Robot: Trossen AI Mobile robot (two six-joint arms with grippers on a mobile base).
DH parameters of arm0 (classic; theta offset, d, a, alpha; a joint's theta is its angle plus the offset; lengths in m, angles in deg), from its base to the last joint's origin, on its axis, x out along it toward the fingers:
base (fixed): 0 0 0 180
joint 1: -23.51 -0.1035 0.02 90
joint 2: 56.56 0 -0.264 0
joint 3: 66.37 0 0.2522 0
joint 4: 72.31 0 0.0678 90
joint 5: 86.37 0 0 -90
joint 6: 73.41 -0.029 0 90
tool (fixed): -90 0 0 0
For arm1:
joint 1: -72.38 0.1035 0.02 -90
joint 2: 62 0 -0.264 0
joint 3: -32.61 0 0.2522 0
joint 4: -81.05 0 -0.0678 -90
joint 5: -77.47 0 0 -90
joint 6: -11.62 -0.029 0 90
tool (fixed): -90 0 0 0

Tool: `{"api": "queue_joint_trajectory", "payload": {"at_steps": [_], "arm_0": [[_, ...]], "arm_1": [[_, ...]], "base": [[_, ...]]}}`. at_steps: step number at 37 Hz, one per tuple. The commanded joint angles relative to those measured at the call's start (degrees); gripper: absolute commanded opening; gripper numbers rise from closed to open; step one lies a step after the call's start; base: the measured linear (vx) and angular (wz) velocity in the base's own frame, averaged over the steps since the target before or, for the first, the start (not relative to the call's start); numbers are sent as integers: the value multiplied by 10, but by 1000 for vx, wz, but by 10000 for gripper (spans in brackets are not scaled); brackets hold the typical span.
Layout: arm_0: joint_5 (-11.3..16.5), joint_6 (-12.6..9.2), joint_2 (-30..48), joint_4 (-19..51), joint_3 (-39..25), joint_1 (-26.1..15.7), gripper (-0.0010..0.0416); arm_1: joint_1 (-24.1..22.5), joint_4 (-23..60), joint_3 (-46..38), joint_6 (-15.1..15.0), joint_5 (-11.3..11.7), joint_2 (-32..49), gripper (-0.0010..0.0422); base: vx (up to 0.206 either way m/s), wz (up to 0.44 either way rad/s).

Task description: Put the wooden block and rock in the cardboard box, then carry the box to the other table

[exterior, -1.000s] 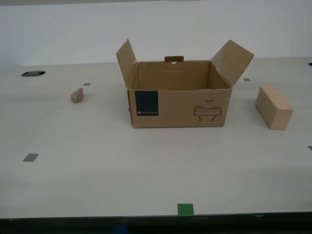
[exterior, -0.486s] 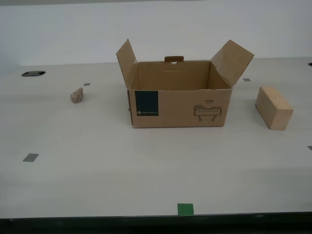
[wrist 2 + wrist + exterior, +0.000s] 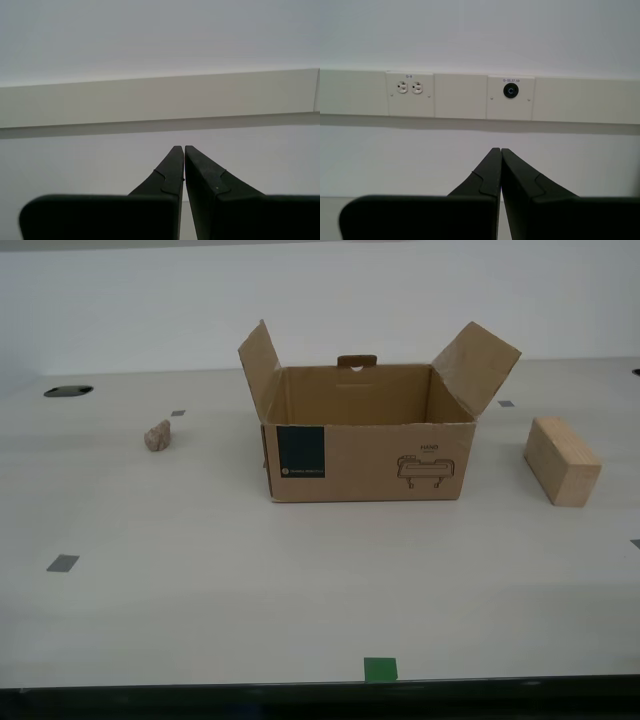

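Cardboard box sits open, wooden block and rock unmoved outside it, both tools closed, empty.

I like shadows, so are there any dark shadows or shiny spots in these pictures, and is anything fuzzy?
Exterior view: soft, even light, only faint shadows under the box, block and rock; no glare, and all three look sharp. First wrist view: my first gripper is a dark, shut shape against a bright wall with a thin shadow under the wall strip. Second wrist view: the same for my second gripper.
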Motion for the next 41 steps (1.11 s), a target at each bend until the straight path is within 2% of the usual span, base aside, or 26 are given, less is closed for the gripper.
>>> {"api": "queue_joint_trajectory", "payload": {"at_steps": [1, 15, 25, 29, 32, 41], "arm_0": [[-2, 0, 0, -2, 0, 0, 0], [-2, 0, 0, -2, 0, 0, 0], [-2, 0, 0, -2, 0, 0, 0], [-2, 0, 0, 5, 0, 0, 0], [-2, 0, 0, 18, -2, 0, 0], [-2, 0, 0, 95, -43, 0, 0]], "arm_1": [[0, -3, 0, -2, 1, 0, 0], [0, -3, 0, -1, 1, 0, 0], [0, -3, 0, 23, 1, 0, 0], [0, -3, 0, 46, -3, 0, 0], [0, -1, 0, 57, -11, 0, 0], [0, 36, -12, 57, -10, 0, 0]], "base": [[0, 0], [0, 0], [0, 0], [0, 0], [0, 0], [0, 0]]}}
